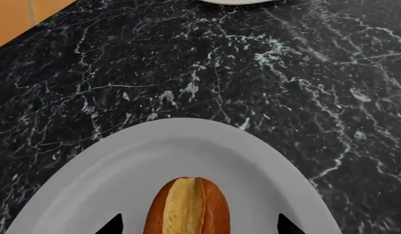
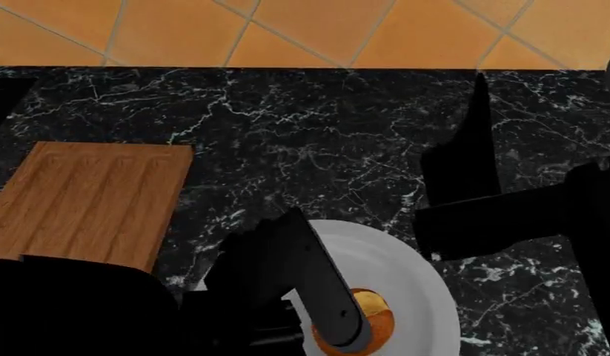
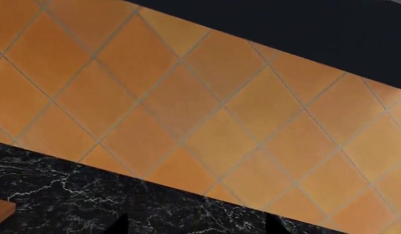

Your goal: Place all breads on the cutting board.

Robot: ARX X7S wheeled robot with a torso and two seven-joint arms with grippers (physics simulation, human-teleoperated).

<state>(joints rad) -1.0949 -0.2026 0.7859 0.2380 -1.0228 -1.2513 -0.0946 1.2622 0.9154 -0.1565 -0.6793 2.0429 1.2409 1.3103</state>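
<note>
An oblong golden-brown bread (image 1: 187, 207) with a yellowish split top lies on a white plate (image 1: 122, 170). My left gripper (image 1: 199, 226) is open, with one dark fingertip on each side of the bread and a gap to it on both sides. In the head view the left arm covers most of this bread (image 2: 376, 320) on the plate (image 2: 419, 274). The grooved wooden cutting board (image 2: 87, 196) lies bare at the left of the counter. My right gripper (image 3: 195, 226) is open with nothing between its fingers, held above the counter and facing the tiled wall.
The counter (image 2: 315, 126) is black marble, backed by an orange tiled wall (image 2: 284, 30). The rim of a second white plate (image 1: 233, 1) shows at the edge of the left wrist view. The right arm (image 2: 482, 200) hangs over the counter's right side.
</note>
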